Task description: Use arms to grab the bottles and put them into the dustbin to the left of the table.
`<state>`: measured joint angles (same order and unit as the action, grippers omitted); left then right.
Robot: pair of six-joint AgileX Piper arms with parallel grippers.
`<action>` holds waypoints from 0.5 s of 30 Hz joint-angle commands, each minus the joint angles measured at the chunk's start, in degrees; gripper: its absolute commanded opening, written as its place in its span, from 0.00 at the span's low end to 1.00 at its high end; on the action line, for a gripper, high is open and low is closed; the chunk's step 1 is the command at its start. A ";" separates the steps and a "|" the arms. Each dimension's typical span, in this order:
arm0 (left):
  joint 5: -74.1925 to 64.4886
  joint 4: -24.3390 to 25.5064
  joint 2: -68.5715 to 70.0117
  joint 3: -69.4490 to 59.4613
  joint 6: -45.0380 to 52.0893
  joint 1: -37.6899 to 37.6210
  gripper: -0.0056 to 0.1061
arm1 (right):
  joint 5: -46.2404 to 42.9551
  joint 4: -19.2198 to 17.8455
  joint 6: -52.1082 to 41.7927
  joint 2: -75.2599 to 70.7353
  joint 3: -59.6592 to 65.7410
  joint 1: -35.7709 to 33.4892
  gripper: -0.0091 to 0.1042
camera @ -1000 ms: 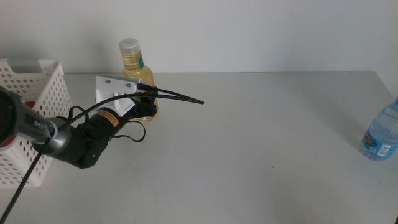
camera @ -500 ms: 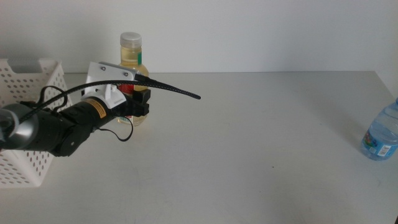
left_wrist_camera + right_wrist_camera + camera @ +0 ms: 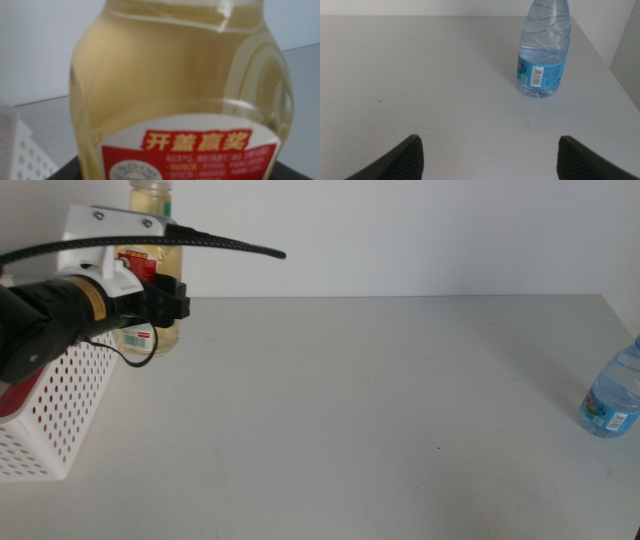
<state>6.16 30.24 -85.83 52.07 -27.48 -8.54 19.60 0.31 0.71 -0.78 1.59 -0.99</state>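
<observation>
My left gripper point(image 3: 158, 302) is shut on the clear bottle of yellow liquid point(image 3: 148, 272) and holds it upright in the air, off the table point(image 3: 380, 410), beside the far right corner of the white perforated dustbin point(image 3: 55, 415). The bottle's body and red-white label point(image 3: 187, 150) fill the left wrist view, and the jaws show only as dark corners. The small blue-labelled water bottle point(image 3: 612, 398) stands at the table's right edge. In the right wrist view that water bottle point(image 3: 543, 50) stands ahead of my open right gripper point(image 3: 490, 155), well apart from it.
A red object point(image 3: 6, 398) shows just inside the dustbin at the left picture edge. A black cable point(image 3: 225, 244) arcs out from the left wrist over the table. A white wall runs behind the table.
The left arm has lifted the yellow bottle off the table and carried it up and to the left, toward the dustbin. The water bottle has not moved.
</observation>
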 commanded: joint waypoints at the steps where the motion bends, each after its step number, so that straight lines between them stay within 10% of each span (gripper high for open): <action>1: -1.67 1.23 5.87 4.35 -3.57 -0.07 0.03 | -4.11 -0.62 -0.30 -1.19 -0.52 -0.13 0.91; 15: -33.90 -7.51 12.79 18.65 13.04 0.00 0.03 | -4.11 -0.62 -0.30 -1.19 -0.52 -0.13 0.91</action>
<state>-30.00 23.76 -75.78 66.45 -17.88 -8.54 19.60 0.31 0.71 -0.78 1.59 -0.99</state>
